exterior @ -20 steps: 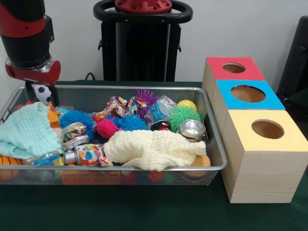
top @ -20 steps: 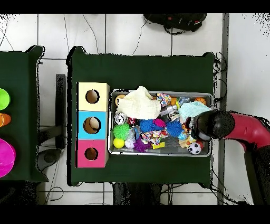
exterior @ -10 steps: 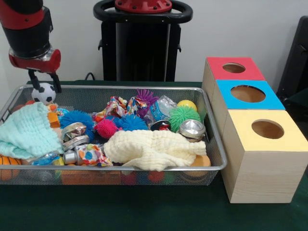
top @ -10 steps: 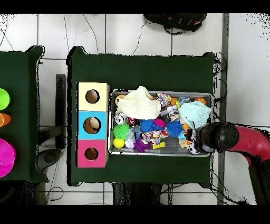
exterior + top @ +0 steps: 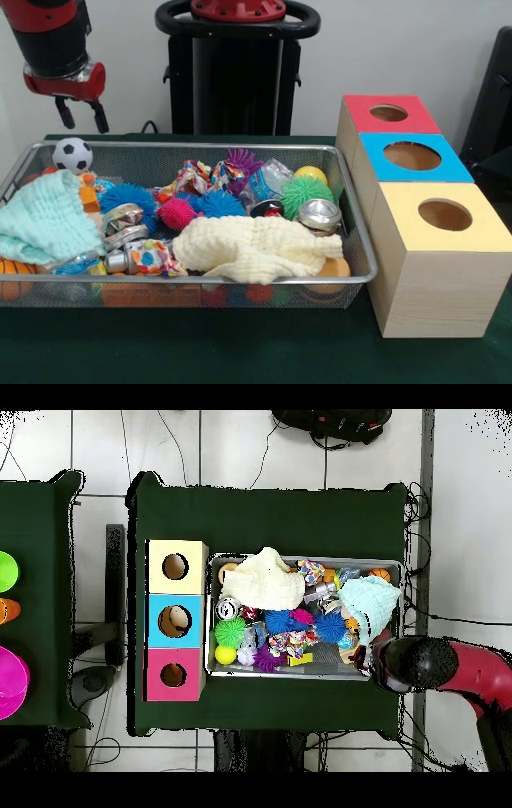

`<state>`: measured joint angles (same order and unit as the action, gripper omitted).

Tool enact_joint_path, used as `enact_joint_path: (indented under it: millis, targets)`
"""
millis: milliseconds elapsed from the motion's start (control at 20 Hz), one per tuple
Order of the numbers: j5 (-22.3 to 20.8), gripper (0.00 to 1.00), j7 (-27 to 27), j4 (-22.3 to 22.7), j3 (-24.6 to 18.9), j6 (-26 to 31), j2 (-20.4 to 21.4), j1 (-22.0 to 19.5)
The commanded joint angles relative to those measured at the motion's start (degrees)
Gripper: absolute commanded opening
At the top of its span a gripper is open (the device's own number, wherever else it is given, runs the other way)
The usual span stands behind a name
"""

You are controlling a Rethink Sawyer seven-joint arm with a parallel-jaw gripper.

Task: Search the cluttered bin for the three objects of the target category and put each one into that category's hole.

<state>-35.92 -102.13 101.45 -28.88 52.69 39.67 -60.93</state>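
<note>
**A:** so where's the ball (image 5: 73, 154) sitting? I see a little soccer ball in the far left corner of the bin (image 5: 240, 279), front cam.

**B:** yep, right up against the back rim, just behind the mint cloth (image 5: 46, 218). Gripper (image 5: 80, 116) hangs above it, a bit toward the wall, fingers spread and nothing between them. Overhead cam doesn't help, the arm covers that corner.

**A:** how's it gonna handle, you reckon?

**B:** my guess is light, smooth and round, maybe a bit squishy. So it'll want to squirt out of a pinch or roll off if you catch it off-centre. I'd come straight down and close across the widest part, fingers either side of the middle. The mesh wall's tight on one side, so line the fingers up along the rim, not across it.

**A:** which hole though?

**B:** can't tell from here. Three boxes to the right of the bin: red (image 5: 389, 114), blue (image 5: 412, 156), yellow (image 5: 444, 215). Overhead shows something pale inside the blue one, can't make out what.

**A:** other round stuff in there?

**B:** yellow ball (image 5: 311, 174) at the far right end, plus a basketball (image 5: 14, 275) tucked under the cloth at the front left. Spiky balls and the cream cloth (image 5: 254, 248) fill the middle.
</note>
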Motion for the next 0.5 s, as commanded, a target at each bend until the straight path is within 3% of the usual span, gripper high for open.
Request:
enact_joint_path:
  millis: [50, 250, 500]
  targets:
    - [-6.87, 1.00, 7.37, 8.82, -3.12, -8.96, 2.33, 4.67]
    - [-8.32, 1.00, -3.56, 10.18, 0.42, -13.81, 3.38, 10.40]
    - [-9.16, 1.00, -5.82, 7.88, 4.01, -19.52, 1.00, 12.16]
